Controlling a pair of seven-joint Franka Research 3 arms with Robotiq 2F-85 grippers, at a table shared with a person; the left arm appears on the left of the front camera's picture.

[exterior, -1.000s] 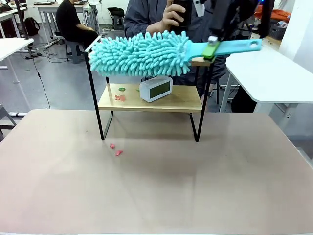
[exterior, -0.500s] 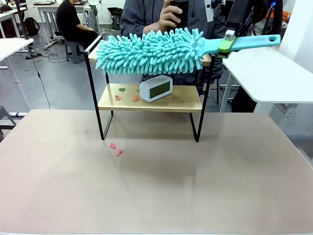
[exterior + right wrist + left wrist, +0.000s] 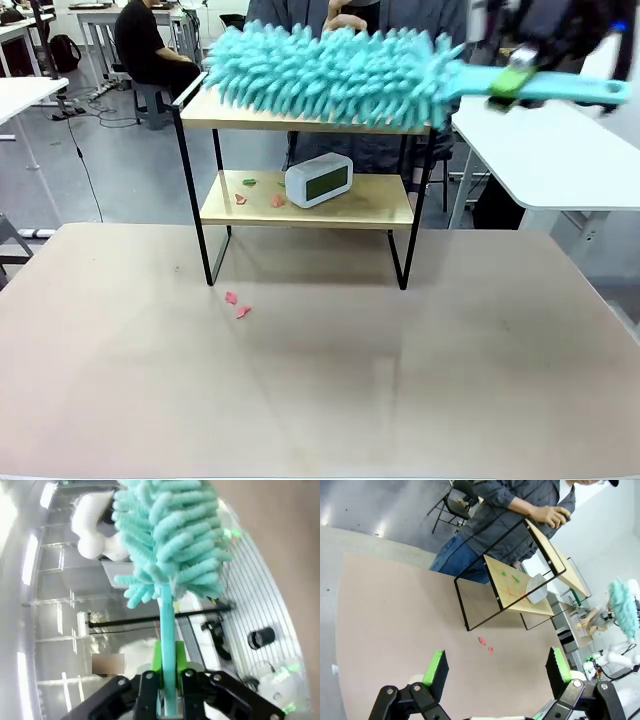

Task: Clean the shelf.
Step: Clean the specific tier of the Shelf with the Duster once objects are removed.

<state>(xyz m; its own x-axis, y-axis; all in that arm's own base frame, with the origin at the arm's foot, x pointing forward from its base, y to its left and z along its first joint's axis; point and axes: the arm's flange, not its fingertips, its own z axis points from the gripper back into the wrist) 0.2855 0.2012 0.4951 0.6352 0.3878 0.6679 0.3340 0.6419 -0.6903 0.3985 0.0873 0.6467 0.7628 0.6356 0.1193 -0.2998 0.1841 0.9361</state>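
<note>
The shelf (image 3: pixel 305 208) stands at the table's far side, with two wooden boards in a black frame. A fluffy teal duster (image 3: pixel 330 75) is held up in front of its top board, and my right gripper (image 3: pixel 515 80) is shut on the duster's handle to the right of the shelf. In the right wrist view the handle (image 3: pixel 166 630) runs up between my right gripper (image 3: pixel 167 682) to the head (image 3: pixel 170 535). Small pink and green scraps (image 3: pixel 240 198) lie on the lower board. My left gripper (image 3: pixel 496 666) hangs open above the table, away from the shelf (image 3: pixel 520 575).
A white digital clock (image 3: pixel 318 180) sits on the lower board. Two pink scraps (image 3: pixel 236 305) lie on the table by the shelf's front left leg. A person stands behind the shelf, one hand (image 3: pixel 550 515) above its top board. A white table (image 3: pixel 560 160) is at the right.
The duster has risen and moved right and nearer the front camera, still in front of the top board.
</note>
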